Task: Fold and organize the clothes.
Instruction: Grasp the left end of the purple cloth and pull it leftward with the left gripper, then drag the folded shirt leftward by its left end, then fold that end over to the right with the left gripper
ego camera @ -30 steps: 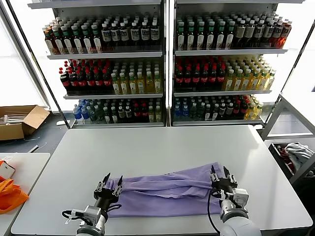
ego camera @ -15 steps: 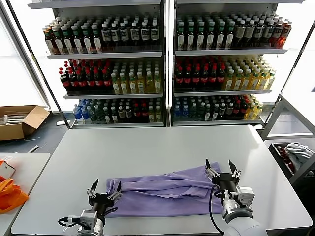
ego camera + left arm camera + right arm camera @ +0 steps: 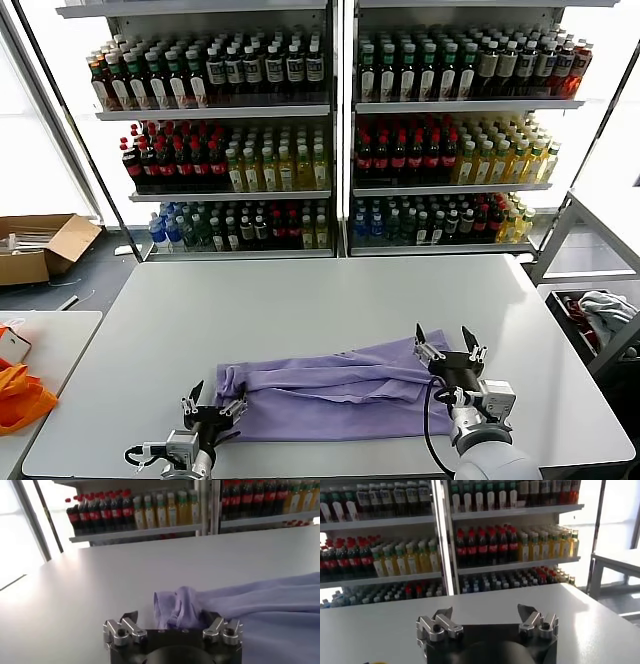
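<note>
Print hidden on folded lavender shirt (image 3: 335, 395); left claw (image 3: 212, 404) and right claw (image 3: 446, 346) both released, empty.

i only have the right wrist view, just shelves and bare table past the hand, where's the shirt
Observer: The shirt lies folded into a long band on the table, across the near side, in front of the robot.
Operator: is my right hand on it
Observer: No. The right hand is open above the band's right end, holding nothing.
Operator: and the left one
Observer: The left hand is open too, at the band's left end, where the cloth is bunched up just beyond its fingers.
Operator: anything else on the table
Observer: Nothing else shows on it in the head view.
</note>
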Tool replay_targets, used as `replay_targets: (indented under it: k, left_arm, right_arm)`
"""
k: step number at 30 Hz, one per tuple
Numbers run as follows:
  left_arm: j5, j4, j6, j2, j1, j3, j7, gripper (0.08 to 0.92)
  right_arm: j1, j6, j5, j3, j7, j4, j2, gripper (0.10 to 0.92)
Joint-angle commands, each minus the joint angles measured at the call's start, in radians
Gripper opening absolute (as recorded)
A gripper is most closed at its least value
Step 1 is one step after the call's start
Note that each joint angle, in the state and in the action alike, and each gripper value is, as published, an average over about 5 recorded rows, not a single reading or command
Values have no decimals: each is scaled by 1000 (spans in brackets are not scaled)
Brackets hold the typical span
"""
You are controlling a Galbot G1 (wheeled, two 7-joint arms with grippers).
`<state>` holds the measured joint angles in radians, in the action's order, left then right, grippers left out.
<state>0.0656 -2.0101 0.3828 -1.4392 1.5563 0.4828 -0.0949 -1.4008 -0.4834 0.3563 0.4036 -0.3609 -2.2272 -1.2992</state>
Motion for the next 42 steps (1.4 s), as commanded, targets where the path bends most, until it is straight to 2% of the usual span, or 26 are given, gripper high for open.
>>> replay_targets:
  k: [1, 14, 21, 26, 29, 31, 34, 36, 39, 42]
  left_arm:
    - [70, 35, 19, -9, 1, 4, 14, 732]
    - [58, 43, 11, -13, -1, 15, 37, 360]
    - [29, 9, -27, 19, -9, 118, 45, 159]
    - [27, -61, -30, 122, -37, 309, 62, 113]
    - [32, -48, -33, 228, -51, 455, 82, 113]
    - [41, -13, -37, 325, -55, 556, 97, 113]
    - [44, 40, -43, 455, -53, 677, 119, 113]
    - [28, 68, -46, 515, -53, 729, 132, 113]
    - [1, 79, -44, 564, -46, 757, 140, 113]
    - [-5, 22, -31, 550, -25, 709, 143, 113]
  right_arm:
    - [7, 4, 4, -2, 2, 7, 6, 823]
    - [21, 3, 14, 6, -2, 4, 17, 823]
    - [23, 4, 19, 13, -6, -5, 21, 823]
    - [30, 2, 22, 11, -10, -10, 24, 823]
    - [34, 2, 26, 8, -11, -9, 25, 823]
    - [35, 2, 30, 6, -12, -9, 24, 823]
    - [38, 0, 32, -1, -17, -8, 22, 823]
    - [41, -6, 31, -6, -22, -9, 18, 823]
    - [42, -17, 33, -10, -27, -14, 11, 823]
    - [37, -23, 31, -10, -29, -20, 9, 823]
